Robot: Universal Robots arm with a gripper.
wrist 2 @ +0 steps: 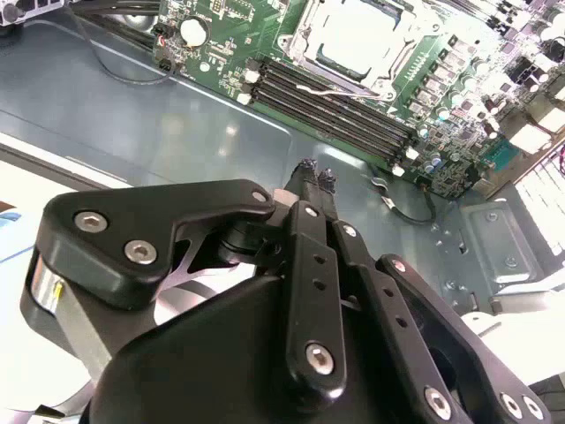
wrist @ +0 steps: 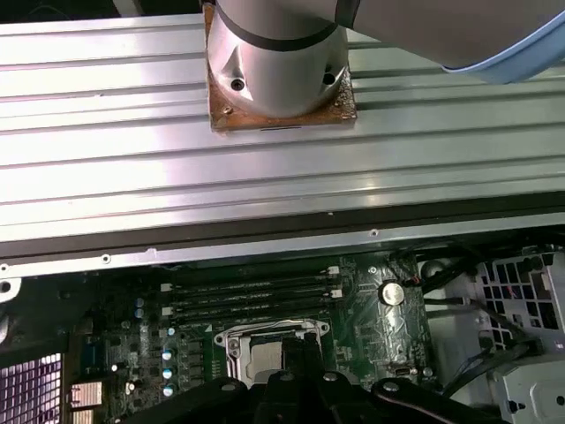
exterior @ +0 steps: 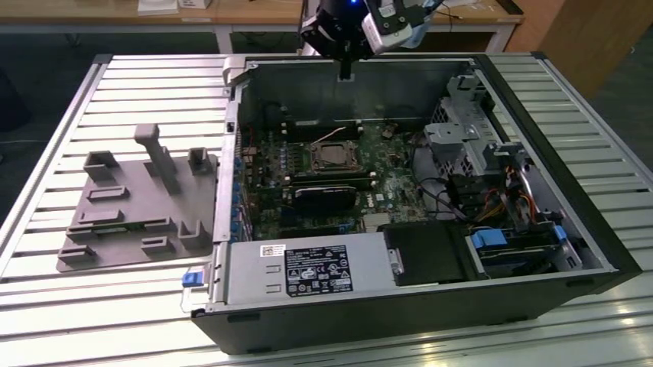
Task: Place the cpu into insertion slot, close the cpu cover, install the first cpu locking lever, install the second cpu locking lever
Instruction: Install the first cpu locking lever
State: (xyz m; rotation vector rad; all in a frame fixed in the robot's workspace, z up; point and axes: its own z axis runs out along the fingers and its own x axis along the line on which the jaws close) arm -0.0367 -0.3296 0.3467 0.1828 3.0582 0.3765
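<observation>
The insertion slot point(exterior: 332, 157) sits in the middle of the green motherboard inside the open computer case. The cpu point(wrist 2: 355, 35), pale and silvery, lies in it, with the cpu cover point(wrist 2: 300, 42) framing it as a silvery rim. In the exterior view a thin locking lever point(exterior: 328, 138) stands raised on the slot's far side. My gripper point(exterior: 347, 73) hangs high over the case's far wall, well apart from the slot. Its black fingers point(wrist 2: 307, 168) are shut with nothing between them. In the first wrist view they cover part of the slot point(wrist: 237, 346).
A grey moulded fixture point(exterior: 133, 206) lies on the slatted table at the exterior view's left. Inside the case are long black memory slots point(wrist 2: 344, 110), a black shroud point(exterior: 329, 196), a power supply point(exterior: 306, 269), a drive cage point(exterior: 459, 138) and cables. The arm's base point(wrist: 278, 62) stands behind.
</observation>
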